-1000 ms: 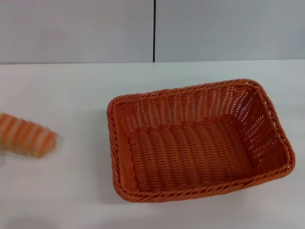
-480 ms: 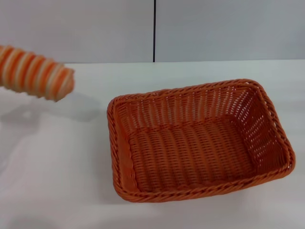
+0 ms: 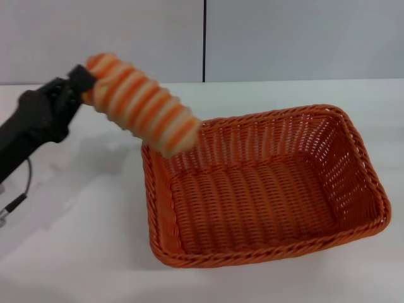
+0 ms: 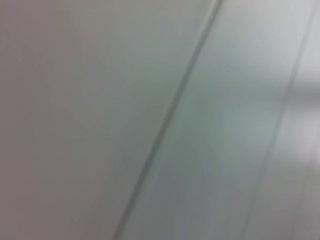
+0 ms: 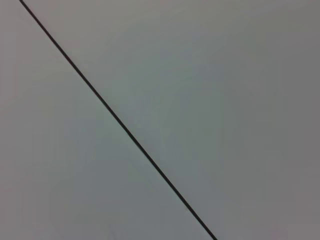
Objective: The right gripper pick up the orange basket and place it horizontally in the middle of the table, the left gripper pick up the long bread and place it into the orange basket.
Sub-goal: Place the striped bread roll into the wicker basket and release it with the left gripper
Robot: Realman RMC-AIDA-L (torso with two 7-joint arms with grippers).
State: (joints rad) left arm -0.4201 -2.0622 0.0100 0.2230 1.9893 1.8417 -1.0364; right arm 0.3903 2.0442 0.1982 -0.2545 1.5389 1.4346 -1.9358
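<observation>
The orange basket [image 3: 265,189] lies empty on the white table [image 3: 76,252], right of centre in the head view. The long bread [image 3: 142,104], striped orange and cream, hangs in the air tilted down toward the basket's far left corner. My left gripper [image 3: 85,85] is shut on the bread's upper end, its black arm reaching in from the left. The right gripper is out of view. Both wrist views show only a grey wall with a seam.
A thin black cable [image 3: 16,202] trails from the left arm over the table's left side. A grey wall with a dark vertical seam [image 3: 204,41] rises behind the table.
The left gripper has carried the long bread up off the table's left side and rightward, and now its free end hangs over the basket's far left corner.
</observation>
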